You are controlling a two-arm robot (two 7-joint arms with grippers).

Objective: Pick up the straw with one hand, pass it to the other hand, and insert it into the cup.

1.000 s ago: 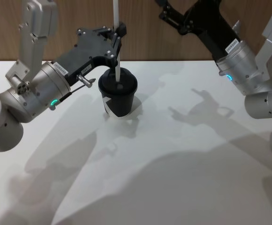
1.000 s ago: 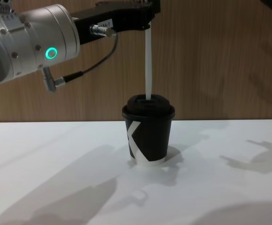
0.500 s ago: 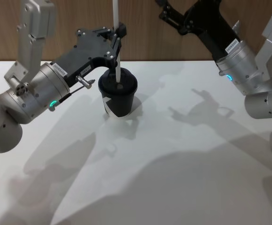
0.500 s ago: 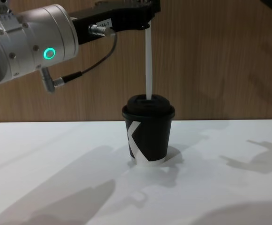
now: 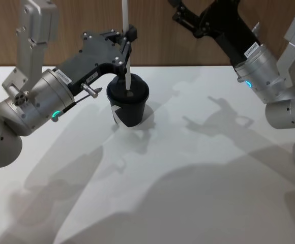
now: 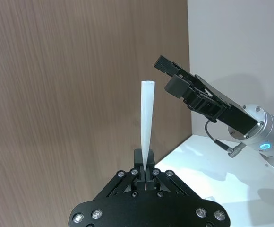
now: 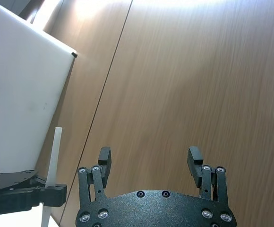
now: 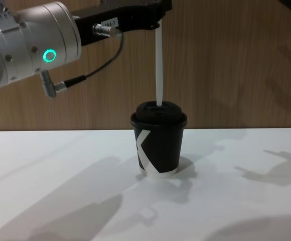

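- Counting task things: one straw (image 8: 159, 65), one cup (image 8: 158, 140), two grippers.
- Cup stands upright on the white table (image 5: 198, 178), toward the far left-centre in the head view; black dome lid on, white angular mark facing the chest camera, pale bottom rim touching the table.
- Straw is near vertical, lower end at the lid's top opening; how deep it goes inside cannot be told. Upper end runs past the head view's top edge.
- Wood-panel wall (image 8: 236, 65) behind the table; arm shadows lie on the tabletop to the right of and in front of the cup.
- Nothing sits between the chest camera and the cup; the left arm's black gripper body crosses just behind and above the lid in the head view.
- Left gripper (image 5: 127, 44) is above the cup, fingers pinched tight on the straw's middle part; the left wrist view shows the straw (image 6: 147, 125) rising from between the closed fingertips.
- Right gripper (image 7: 149, 163) is held high to the right, well apart from cup and straw, fingers spread wide with nothing between them, facing the wood wall.
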